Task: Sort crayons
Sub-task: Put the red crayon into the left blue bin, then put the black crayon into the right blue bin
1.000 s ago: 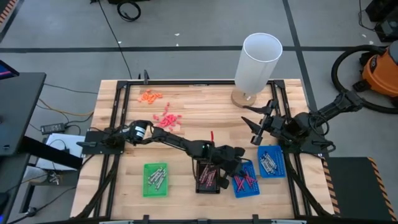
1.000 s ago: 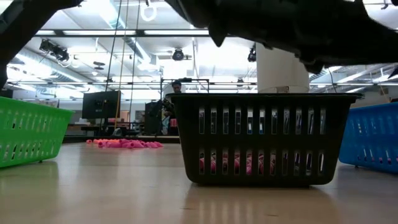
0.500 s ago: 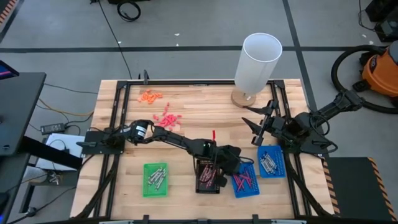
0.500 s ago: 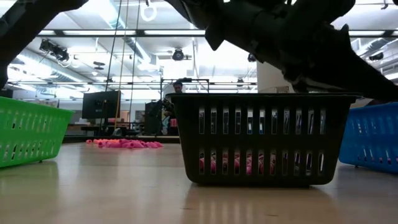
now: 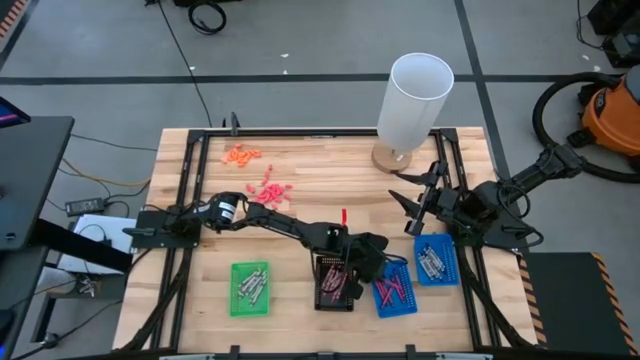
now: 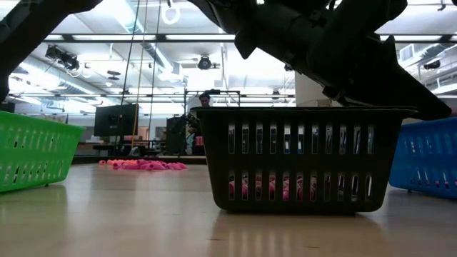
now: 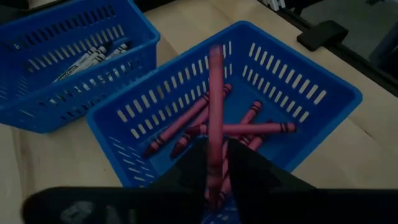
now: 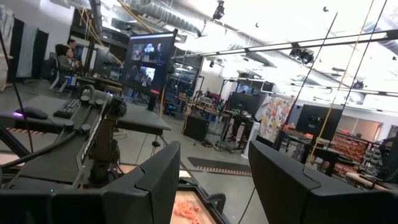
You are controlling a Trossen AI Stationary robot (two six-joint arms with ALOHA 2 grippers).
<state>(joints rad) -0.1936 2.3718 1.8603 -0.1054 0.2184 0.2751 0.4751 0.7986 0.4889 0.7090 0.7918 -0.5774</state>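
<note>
Wooden table [image 5: 300, 180], four small baskets, loose crayon piles [image 5: 268, 192], white cylinder [image 5: 412, 100]

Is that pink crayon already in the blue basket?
Not yet. The pink crayon stands between the left gripper's fingers above the blue basket.

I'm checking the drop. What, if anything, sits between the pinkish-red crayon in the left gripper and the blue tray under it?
Nothing visible: the crayon between the left gripper fingers hangs directly above the open blue tray, which holds only similar crayons.

White cylinder [image 5: 418, 98] upright at table [image 5: 310, 180] far edge; orange vacuum [image 5: 612, 112] on floor beside it.
</note>
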